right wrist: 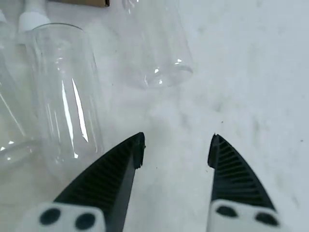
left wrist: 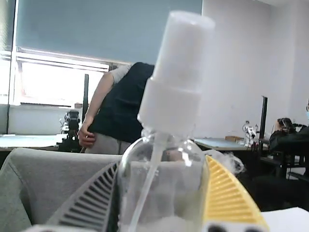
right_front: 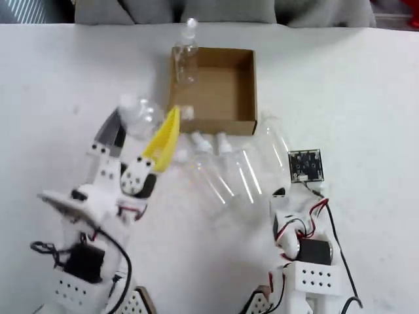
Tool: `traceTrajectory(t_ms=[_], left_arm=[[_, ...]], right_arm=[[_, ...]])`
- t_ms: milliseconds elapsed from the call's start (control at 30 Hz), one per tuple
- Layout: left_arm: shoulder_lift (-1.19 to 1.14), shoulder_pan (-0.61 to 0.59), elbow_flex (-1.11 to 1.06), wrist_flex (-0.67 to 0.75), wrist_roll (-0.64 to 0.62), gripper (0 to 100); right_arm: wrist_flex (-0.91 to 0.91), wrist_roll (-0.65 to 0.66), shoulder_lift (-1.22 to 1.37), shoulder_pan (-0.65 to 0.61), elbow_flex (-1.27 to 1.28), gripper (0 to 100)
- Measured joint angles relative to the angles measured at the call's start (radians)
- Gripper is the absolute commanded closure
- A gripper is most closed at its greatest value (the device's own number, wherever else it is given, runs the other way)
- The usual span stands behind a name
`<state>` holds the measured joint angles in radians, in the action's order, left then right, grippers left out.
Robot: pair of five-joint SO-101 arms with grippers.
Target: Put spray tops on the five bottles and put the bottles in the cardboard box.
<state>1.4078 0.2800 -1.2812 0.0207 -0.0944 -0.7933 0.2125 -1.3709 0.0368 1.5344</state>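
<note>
My left gripper [right_front: 144,119], one finger grey and one yellow, is shut on a clear bottle [right_front: 136,112] held above the table left of the cardboard box [right_front: 226,119]. In the left wrist view that bottle [left wrist: 164,193] stands upright between the fingers with a white spray top [left wrist: 176,72] on it. Another capped bottle [right_front: 185,59] stands at the box's left wall, seemingly inside. Three clear bottles [right_front: 239,171] lie in front of the box. My right gripper [right wrist: 176,145] hangs open over bare table, just short of two of them [right wrist: 63,92] [right wrist: 154,43].
The right arm's base [right_front: 308,261] sits at the near right, the left arm's base [right_front: 82,261] at the near left. A grey cushion edge [right_front: 177,10] runs along the far side. White table lies free to the right of the box.
</note>
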Motion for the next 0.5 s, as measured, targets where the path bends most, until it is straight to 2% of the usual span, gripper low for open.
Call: traceTrajectory(t_ms=[200, 500], left_arm=[[-0.433, 0.0, 0.269, 0.048, 0.0, 90], [-0.939, -0.034, 0.307, 0.474, 0.0, 90]], right_arm=[[0.0, 0.003, -0.002, 0.0, 0.014, 81.1], [0.003, 0.005, 0.0, 0.0, 0.02, 81.1]])
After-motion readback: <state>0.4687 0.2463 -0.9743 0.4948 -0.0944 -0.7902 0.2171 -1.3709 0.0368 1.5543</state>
